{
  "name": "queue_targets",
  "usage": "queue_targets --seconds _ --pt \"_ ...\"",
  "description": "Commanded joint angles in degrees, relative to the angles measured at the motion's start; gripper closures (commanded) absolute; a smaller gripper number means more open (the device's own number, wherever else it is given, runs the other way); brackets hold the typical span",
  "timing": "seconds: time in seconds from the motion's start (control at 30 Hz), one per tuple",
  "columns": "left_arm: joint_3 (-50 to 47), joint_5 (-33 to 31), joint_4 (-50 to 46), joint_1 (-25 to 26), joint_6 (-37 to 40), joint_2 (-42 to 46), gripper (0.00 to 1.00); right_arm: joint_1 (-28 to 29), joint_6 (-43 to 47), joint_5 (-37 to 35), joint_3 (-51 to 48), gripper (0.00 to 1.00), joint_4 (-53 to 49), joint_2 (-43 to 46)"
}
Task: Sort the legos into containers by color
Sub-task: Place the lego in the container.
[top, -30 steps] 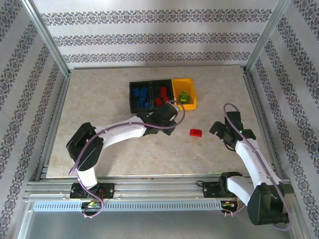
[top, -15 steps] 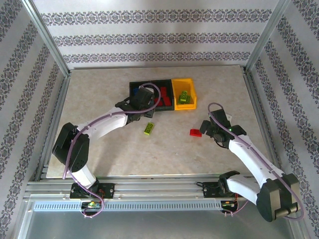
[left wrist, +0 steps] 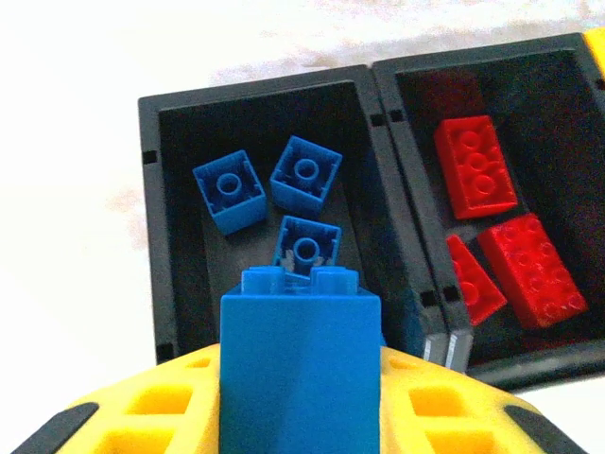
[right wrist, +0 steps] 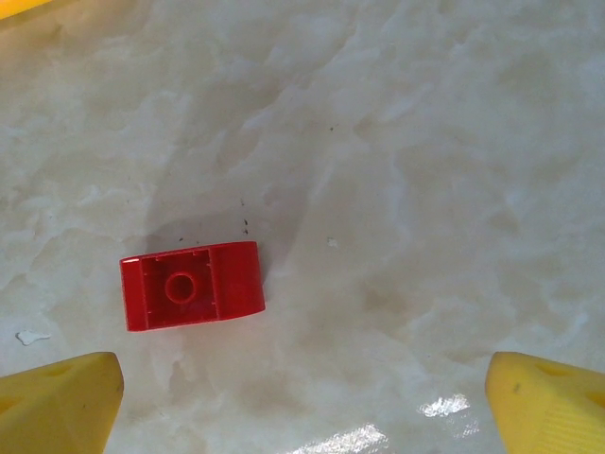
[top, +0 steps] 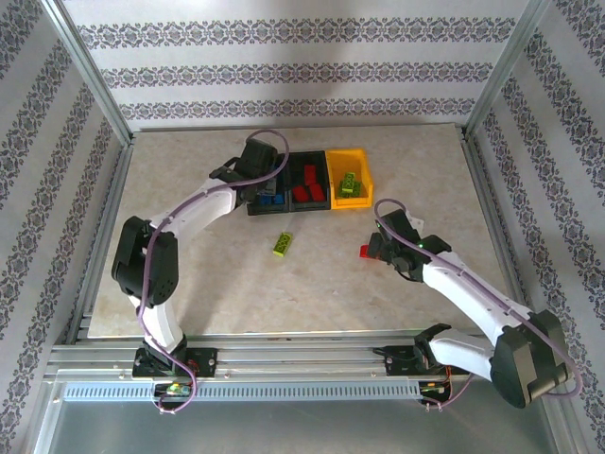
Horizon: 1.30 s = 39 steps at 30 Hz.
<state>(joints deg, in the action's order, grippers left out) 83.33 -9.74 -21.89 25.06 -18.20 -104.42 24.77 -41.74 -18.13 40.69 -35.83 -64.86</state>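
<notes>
Containers, joined in a row on the table point(top: 425, 170).
- Left black bin point(left wrist: 189, 284): five loose blue legos point(left wrist: 228, 190). The left gripper point(top: 267, 185) is clamped on another blue lego point(left wrist: 301, 350) just above this bin.
- Middle black bin point(left wrist: 567, 123): red legos point(left wrist: 475, 166).
- Yellow bin point(top: 363, 197): lime green legos point(top: 350, 183).
- Loose on the table: one lime lego point(top: 282, 244), and one red lego point(right wrist: 192, 285) under the right gripper point(right wrist: 302, 397), whose jaws are spread wide and not touching it.

A pale, marble-patterned table point(top: 189, 284) sits inside a frame of silver metal posts point(top: 88, 71). Walls point(top: 302, 66) papered white with grey floral bands enclose it on three sides. A slotted metal rail point(top: 302, 361) runs along its near edge.
</notes>
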Motion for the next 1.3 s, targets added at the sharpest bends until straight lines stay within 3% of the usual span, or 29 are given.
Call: queue_targets --seconds 0.0,0.63,0.8,1.27 --pt "3.26 -0.51 -3.41 -1.81 1.06 -2.25 0.67 1.05 -1.23 -2.26 2.19 0.02 -0.64 -1.41" --pt "13.61 -0.03 -9.12 -3.56 2.31 -13.47 0.64 1.87 -1.39 -1.80 6.66 0.02 0.78 -11.52" --pt "13.57 0.89 -9.07 -3.60 1.78 -14.05 0.60 0.68 0.01 0.21 7.69 0.02 3.00 -14.57" --pt "12.32 2.15 -8.71 -3.55 1.06 -11.97 0.59 -3.72 3.06 5.18 8.23 0.02 8.30 -21.01"
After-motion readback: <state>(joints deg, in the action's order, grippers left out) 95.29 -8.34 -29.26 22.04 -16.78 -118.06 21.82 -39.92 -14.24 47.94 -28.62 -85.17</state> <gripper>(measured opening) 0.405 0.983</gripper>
